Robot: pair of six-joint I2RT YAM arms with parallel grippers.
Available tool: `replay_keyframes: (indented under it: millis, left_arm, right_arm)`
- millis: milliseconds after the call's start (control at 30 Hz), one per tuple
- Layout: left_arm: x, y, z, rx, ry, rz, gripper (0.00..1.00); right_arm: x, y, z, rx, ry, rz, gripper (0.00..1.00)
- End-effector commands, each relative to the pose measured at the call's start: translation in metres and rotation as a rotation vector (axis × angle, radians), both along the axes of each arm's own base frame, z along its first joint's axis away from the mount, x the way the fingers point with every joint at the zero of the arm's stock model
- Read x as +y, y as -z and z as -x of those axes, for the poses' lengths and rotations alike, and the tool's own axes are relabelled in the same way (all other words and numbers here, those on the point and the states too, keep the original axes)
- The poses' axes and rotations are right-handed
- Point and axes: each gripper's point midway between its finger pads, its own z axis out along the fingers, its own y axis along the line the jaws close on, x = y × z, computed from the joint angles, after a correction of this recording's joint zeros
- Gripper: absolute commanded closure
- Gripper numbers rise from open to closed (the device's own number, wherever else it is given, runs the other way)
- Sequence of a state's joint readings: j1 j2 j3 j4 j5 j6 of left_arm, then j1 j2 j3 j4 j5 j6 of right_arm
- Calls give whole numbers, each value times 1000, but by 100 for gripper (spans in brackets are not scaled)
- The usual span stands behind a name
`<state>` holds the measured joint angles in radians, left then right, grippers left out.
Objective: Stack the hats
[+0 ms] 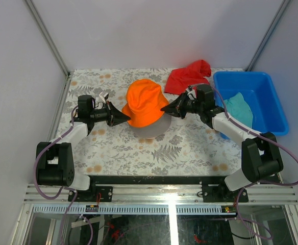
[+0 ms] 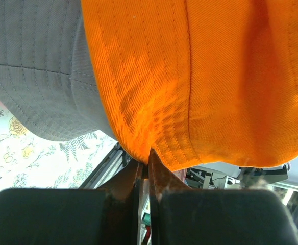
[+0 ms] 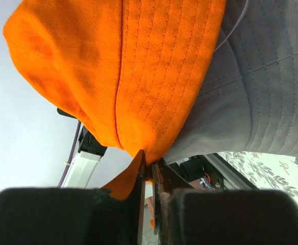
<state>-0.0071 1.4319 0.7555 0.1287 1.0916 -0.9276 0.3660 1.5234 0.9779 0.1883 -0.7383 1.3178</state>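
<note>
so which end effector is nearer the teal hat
Right. The right end effector holds the orange hat on the side facing the teal hat; the left end effector holds its opposite side, farther off.

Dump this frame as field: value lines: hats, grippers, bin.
orange hat: held by its brim on both sides, over the grey hat
left gripper: jaws shut on orange hat brim
right gripper: jaws shut on orange hat brim
teal hat: inside the blue bin
red cloth: on the table, beside the bin
</note>
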Motion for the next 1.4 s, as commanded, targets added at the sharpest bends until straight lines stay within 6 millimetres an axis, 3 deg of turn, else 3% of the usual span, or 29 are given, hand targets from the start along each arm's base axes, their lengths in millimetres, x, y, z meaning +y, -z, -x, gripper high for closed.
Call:
replay_keyframes:
  millis: [0, 67, 333, 667, 1167, 1233, 1300, 1367]
  left_arm:
    - [-2, 5, 5, -11, 12, -12, 100]
    - [-3, 8, 7, -7, 13, -14, 100]
    - [-1, 36, 18, 31, 22, -38, 100]
    - [2, 89, 22, 115, 8, -70, 100]
    - [9, 79, -23, 101, -79, -130, 100]
    - [9, 76, -27, 98, -83, -127, 100]
    - [9, 72, -30, 90, -81, -127, 100]
    - [10, 70, -32, 88, -82, -134, 100]
  right_arm:
    - [-3, -9, 6, -38, 10, 5, 95]
    - [-8, -2, 10, -25, 9, 22, 100]
    - [-24, 35, 23, 24, -5, 115, 100]
    - [-25, 64, 5, 18, -53, 227, 100]
    - [-57, 100, -24, 45, -27, 337, 100]
    - [-55, 97, -24, 38, -38, 324, 95]
    - [-53, 87, -26, 11, -46, 317, 76]
    - [-54, 76, -28, -19, -52, 330, 62]
